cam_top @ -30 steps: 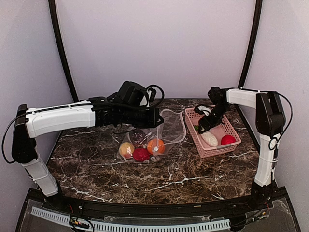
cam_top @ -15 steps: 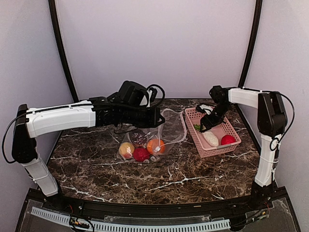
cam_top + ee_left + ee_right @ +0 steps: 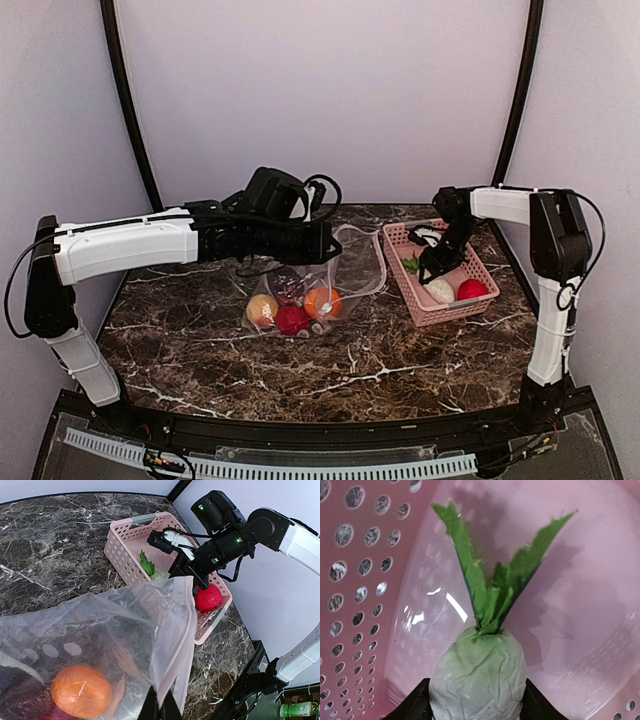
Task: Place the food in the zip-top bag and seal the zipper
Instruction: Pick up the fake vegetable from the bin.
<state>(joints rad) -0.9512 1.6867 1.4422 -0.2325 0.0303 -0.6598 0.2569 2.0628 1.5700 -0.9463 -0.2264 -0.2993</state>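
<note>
You are mid-loading: one piece is being picked out of the basket [image 3: 452,310]. The right gripper [image 3: 475,692] is down inside the basket, at the end nearest the bag [image 3: 355,265]. Its fingers [image 3: 415,705] are about half open, closing, and seem pressed against both sides of the white radish [image 3: 477,670]. The radish lies on the basket floor with its green leaves pointing away from the gripper. A red ball [image 3: 472,289] sits further along the basket, toward its right end.

The bag lies left of the basket, just beside it, with its mouth facing the basket. The left gripper [image 3: 328,245] has its fingers pinched together on the upper lip and holds the mouth open. The orange piece [image 3: 322,301], a red one [image 3: 292,319], a tan one [image 3: 262,308] and a maroon one [image 3: 288,283] are already inside. The zipper [image 3: 190,615] runs along the lifted lip and is unsealed.

Next, I judge you should lift the radish straight up clear of the basket wall. Then carry it left over the rim into the open mouth, and release only once it is well past the zipper. Keep the left grip steady, because the lip looks floppy. The red ball comes after, then the seal.
</note>
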